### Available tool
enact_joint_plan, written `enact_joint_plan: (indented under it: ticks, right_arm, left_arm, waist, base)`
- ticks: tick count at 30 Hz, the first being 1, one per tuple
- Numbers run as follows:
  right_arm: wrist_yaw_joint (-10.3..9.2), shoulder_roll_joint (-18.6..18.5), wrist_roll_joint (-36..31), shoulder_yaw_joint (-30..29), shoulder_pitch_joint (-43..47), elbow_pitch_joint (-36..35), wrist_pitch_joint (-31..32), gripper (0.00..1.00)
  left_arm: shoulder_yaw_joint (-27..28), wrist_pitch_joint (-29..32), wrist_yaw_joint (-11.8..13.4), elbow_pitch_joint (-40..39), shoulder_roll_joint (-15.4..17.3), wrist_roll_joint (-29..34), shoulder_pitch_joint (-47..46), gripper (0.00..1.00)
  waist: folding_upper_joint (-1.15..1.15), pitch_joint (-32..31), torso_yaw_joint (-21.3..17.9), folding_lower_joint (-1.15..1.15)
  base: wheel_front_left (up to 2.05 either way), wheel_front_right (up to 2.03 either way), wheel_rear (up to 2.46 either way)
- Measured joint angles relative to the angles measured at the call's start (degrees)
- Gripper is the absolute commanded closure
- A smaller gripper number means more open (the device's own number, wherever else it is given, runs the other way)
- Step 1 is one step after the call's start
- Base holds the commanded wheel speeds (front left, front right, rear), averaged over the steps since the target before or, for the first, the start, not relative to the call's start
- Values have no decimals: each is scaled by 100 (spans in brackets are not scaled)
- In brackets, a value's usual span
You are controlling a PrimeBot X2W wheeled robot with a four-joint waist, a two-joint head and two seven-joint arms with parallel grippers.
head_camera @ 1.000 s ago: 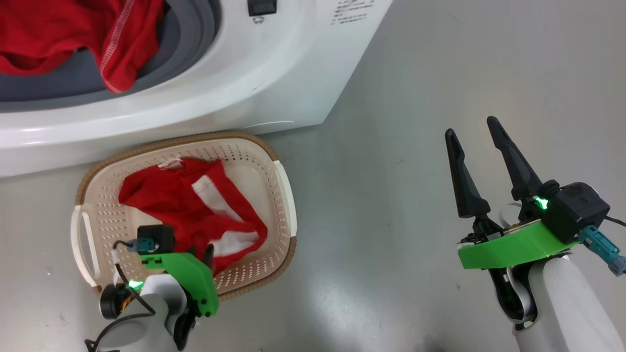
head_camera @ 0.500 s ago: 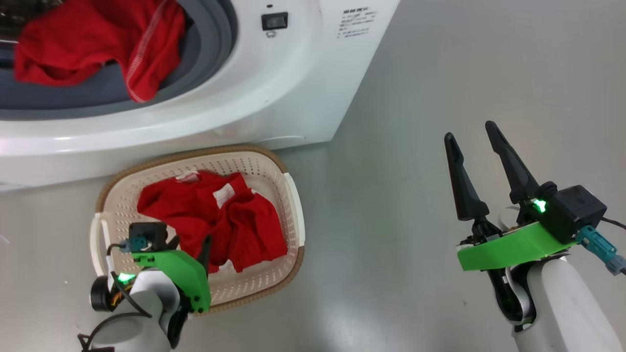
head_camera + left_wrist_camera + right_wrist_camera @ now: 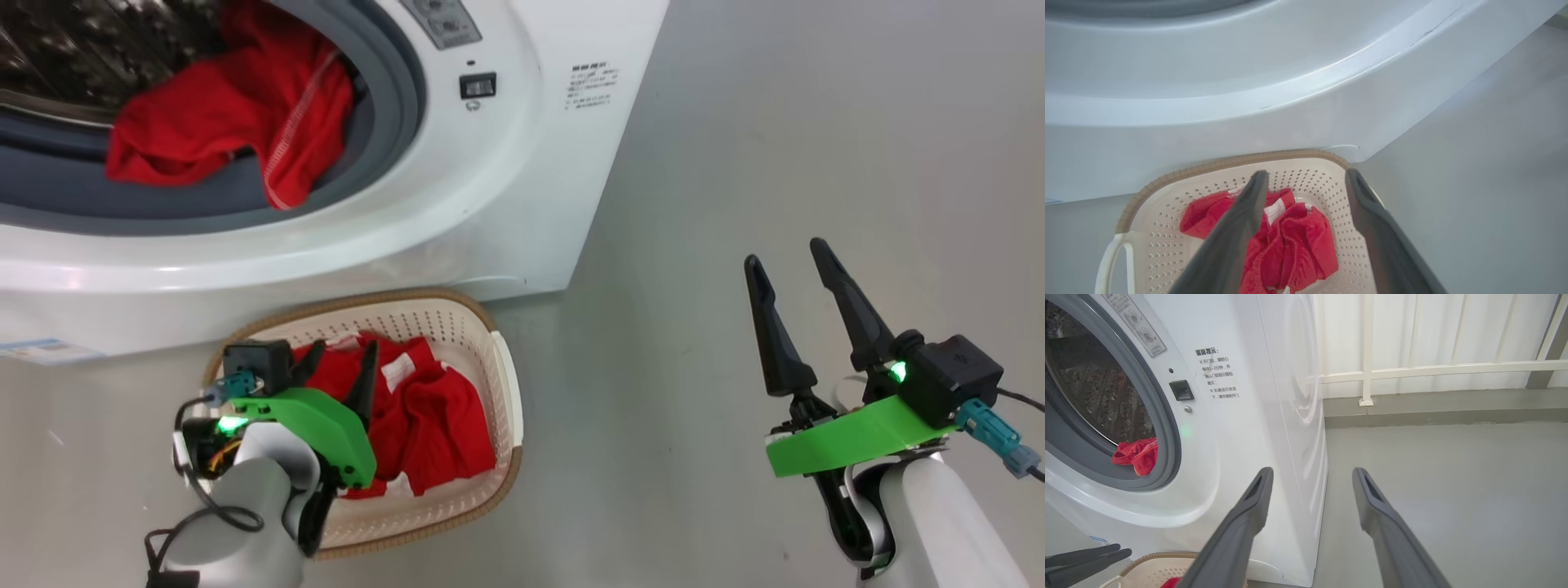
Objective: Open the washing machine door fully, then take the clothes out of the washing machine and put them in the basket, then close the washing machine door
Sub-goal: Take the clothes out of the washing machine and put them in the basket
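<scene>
Left tool (image 3: 1305,174) gapes over crumpled red clothes (image 3: 1306,241) in basket (image 3: 1229,164).

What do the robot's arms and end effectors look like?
The left end effector and right end effector each have two long tapered black fingers, a bright green bracket, a black box with a teal plug, black cable and a green light. Pale forearms.

Left gripper (image 3: 341,357): was held at 7 o'clock, jaws spread wide.
Right gripper (image 3: 784,252): was held at 4 o'clock, jaws spread, pointed toward 12.
</scene>
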Motion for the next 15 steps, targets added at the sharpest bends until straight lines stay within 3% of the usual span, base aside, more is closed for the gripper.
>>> enact_joint_plan:
  ticks: [15]
  right_arm:
    - [0, 3, -168, -203, 344, 88, 0, 0]
  left_arm:
    - [621, -1, 688, -2862, 257, 761, 1488, 0]
  waist:
    - [0, -789, 88, 0]
  base:
    - [0, 0, 0]
